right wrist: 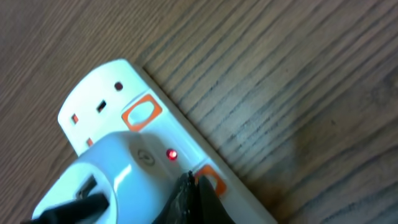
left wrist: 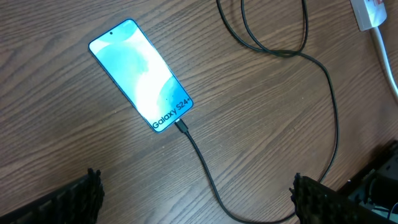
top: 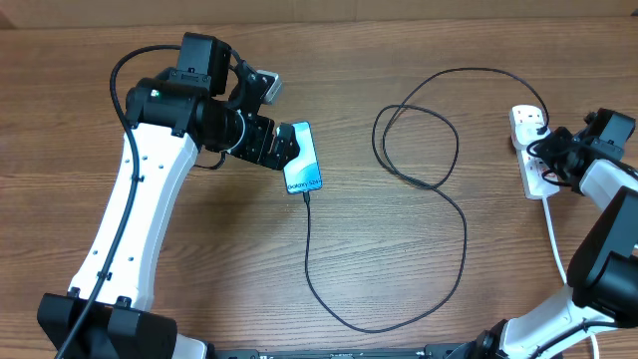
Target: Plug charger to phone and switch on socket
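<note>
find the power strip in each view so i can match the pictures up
Overhead: the socket lies at the far right edge, above mid-height.
Left wrist: only its corner shows, at the top right.
Right wrist: it fills the lower left, close up, with a red light lit.
Shared landmark: the white cord leaving it, also in the left wrist view; the right wrist view does not show it.

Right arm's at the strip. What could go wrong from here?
The red light already glows beside the right gripper at the orange-rimmed switch; another press may turn it off. The open left gripper hangs near the phone; a careless retreat could nudge it and loosen the connector.
</note>
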Controlling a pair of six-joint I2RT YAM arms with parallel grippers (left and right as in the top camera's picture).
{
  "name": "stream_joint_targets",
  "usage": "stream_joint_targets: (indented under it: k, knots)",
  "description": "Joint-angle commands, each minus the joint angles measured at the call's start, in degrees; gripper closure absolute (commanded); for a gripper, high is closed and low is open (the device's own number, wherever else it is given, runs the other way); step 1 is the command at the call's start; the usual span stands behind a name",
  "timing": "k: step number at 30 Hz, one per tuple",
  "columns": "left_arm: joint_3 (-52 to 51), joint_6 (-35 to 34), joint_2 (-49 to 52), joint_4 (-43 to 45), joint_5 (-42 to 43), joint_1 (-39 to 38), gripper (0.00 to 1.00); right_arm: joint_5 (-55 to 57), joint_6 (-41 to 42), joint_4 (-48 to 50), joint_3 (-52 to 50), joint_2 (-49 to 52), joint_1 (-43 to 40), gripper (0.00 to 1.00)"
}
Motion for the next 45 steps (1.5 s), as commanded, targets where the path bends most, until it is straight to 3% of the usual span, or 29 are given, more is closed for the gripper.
stream_joint_targets:
  k: [1,13,21,36,45]
  knots:
    - [0.31,-0.57,-0.26,-0.07,0.02,-0.33,0.00,-11.19,-0.26,-3.48,-2.69,2.29,6.01,0.96]
    - [0.31,-0.52,-0.26,0.02,0.00,-0.31,0.01,-12.76,-0.31,-4.72,-2.45,1.77,5.99,0.96]
    - [0.31,-0.55,-0.26,0.31,0.00,-0.31,0.00,-14.32,-0.48,-6.73,-2.12,-4.42,5.95,0.96]
    - [0.31,-0.57,-0.24,0.31,0.02,-0.22,0.00,-6.99,-0.46,-13.20,-2.03,-21.33,5.95,0.96]
    - [0.31,-0.57,-0.24,0.33,0.02,-0.22,0.00,-6.73,-0.48,-20.37,-2.03,-38.77,6.01,0.96]
